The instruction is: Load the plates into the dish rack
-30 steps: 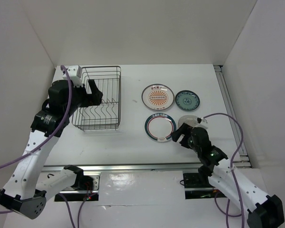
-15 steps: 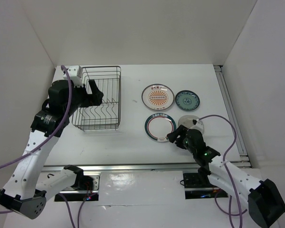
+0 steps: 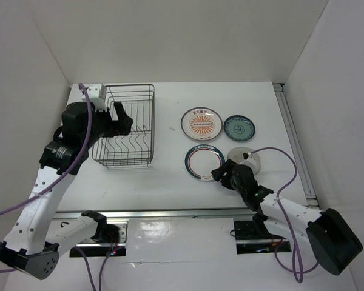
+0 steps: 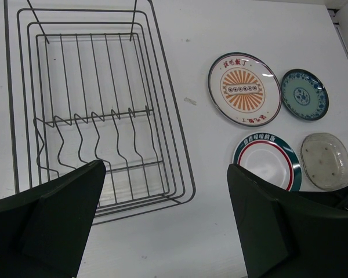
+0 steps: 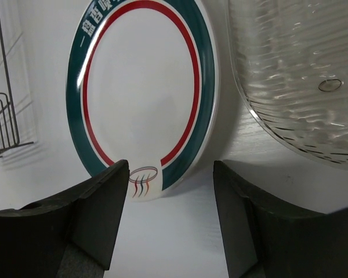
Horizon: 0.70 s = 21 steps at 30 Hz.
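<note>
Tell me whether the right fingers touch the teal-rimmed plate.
Cannot tell. Right wrist view: fingers flank the teal-rimmed plate at its near edge, one overlapping it, contact hidden.

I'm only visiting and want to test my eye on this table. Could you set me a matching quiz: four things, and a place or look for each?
Things:
1. sunburst plate
2. patterned blue plate
3. green-and-red-rimmed plate
4. dish rack

Descriptions:
A. holds no plates
B. the right hand has its open fingers at its edge
C. orange rays in the centre
D. furthest right in the back row

Pairs: 1-C, 2-D, 3-B, 4-A
</note>
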Each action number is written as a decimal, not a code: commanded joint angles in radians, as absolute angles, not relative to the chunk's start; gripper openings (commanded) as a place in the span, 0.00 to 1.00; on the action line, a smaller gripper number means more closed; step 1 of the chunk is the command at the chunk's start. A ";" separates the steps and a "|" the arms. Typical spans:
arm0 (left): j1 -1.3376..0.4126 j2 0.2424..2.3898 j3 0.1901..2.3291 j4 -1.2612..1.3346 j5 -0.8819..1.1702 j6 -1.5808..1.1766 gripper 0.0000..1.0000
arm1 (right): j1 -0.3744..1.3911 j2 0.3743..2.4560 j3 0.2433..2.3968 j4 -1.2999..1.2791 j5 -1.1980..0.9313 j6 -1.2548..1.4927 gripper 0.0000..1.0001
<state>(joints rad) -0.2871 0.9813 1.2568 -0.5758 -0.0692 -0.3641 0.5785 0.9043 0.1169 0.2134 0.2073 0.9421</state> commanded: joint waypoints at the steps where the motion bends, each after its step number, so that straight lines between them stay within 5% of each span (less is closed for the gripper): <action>1: -0.291 0.979 1.295 -0.546 -0.041 -0.336 1.00 | 0.592 0.948 0.107 0.325 0.259 0.960 0.67; 16: -0.291 0.960 1.285 -0.537 -0.041 -0.327 1.00 | 0.686 1.092 0.117 0.390 0.348 1.006 0.46; 21: -0.291 0.960 1.285 -0.537 -0.041 -0.327 1.00 | 0.704 1.126 0.146 0.379 0.367 1.006 0.28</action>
